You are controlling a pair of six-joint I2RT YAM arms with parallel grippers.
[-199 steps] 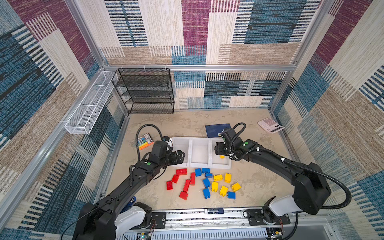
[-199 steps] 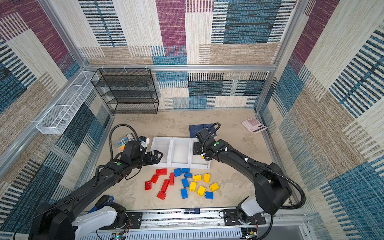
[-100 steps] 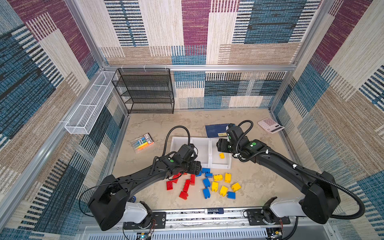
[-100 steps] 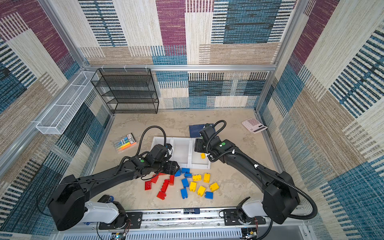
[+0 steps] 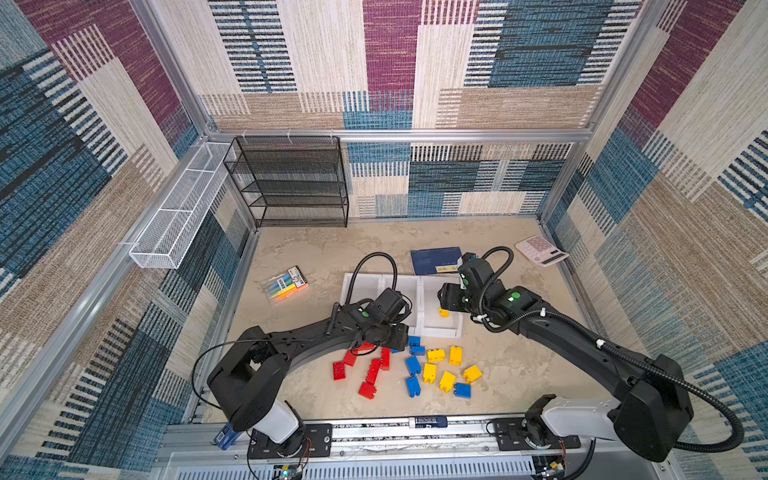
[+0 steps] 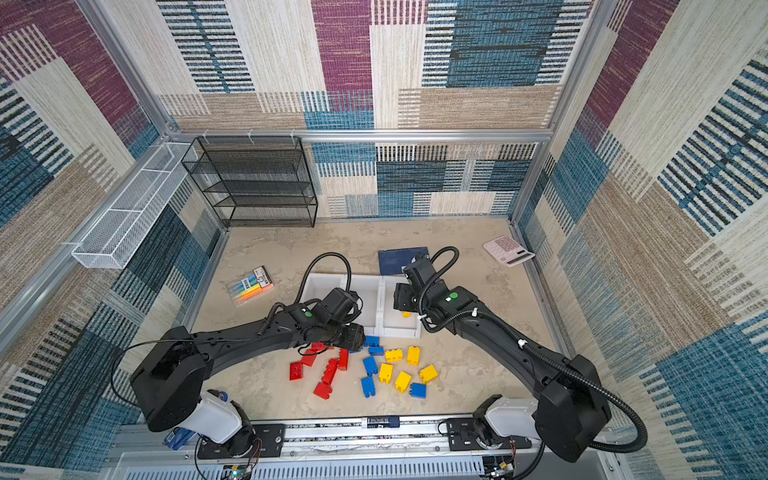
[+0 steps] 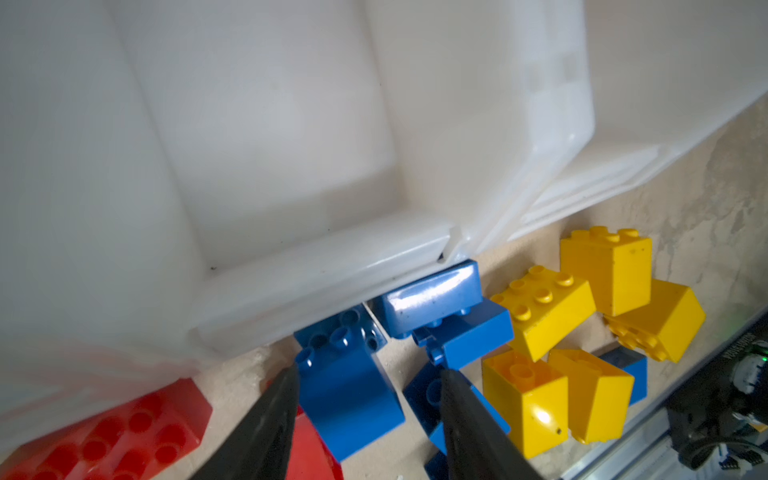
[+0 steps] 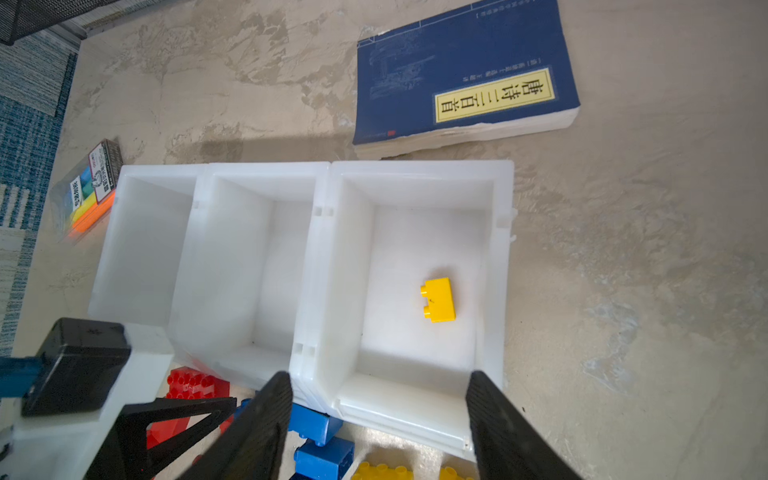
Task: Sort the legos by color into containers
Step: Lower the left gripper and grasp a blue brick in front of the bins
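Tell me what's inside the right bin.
The bin holds one yellow brick, nothing else. In both top views the right arm covers its far end.

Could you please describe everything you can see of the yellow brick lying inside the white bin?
The yellow brick is a small block of glossy, solid-coloured plastic, tipped on its side so that two round studs point sideways. It lies alone on the floor of the white bin, the rightmost of the three in both top views. It sits nearer one side wall but clear of every wall. Nothing grips or covers it.
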